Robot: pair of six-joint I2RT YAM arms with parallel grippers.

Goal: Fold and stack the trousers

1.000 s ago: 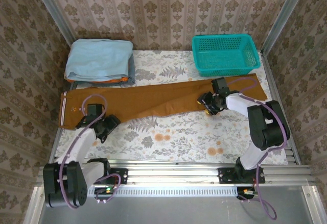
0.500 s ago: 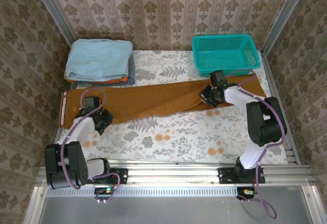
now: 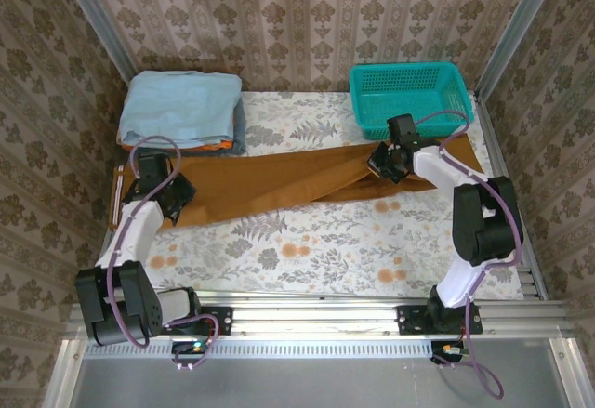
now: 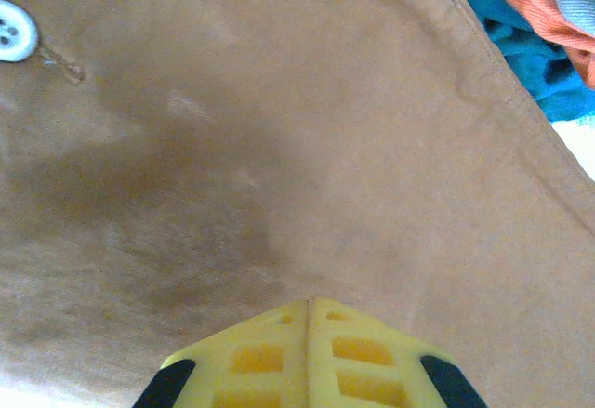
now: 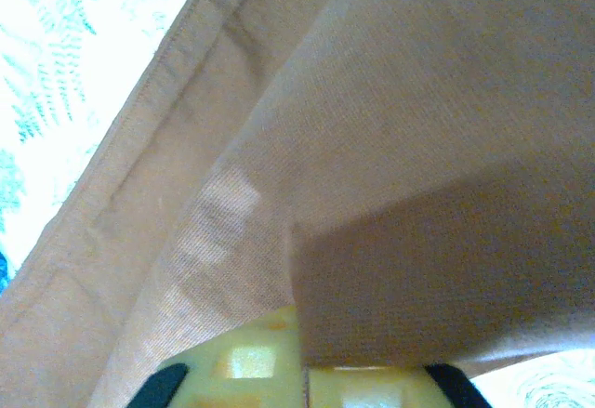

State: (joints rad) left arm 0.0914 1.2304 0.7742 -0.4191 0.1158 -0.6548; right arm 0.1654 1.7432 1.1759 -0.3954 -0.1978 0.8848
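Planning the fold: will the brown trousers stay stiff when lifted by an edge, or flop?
Probably floppy: the trousers drape in a soft fold over the right claw. Likely light: thin weave, lifted edge held by a fingertip pinch.

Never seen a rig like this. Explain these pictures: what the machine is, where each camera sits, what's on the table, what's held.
These are two robot arms bolted at the near edge of a flowered table, each ending in a two-fingered pincer. The wide picture looks down from above and behind them. The two close-ups come from cameras on the wrists, yellow fingers at the bottom. On the table lie long rust-brown trousers, a folded light blue garment far left, a teal basket far right. The left pincer is shut above the trousers near the waist; the right pincer grips a leg, cloth draping over it.
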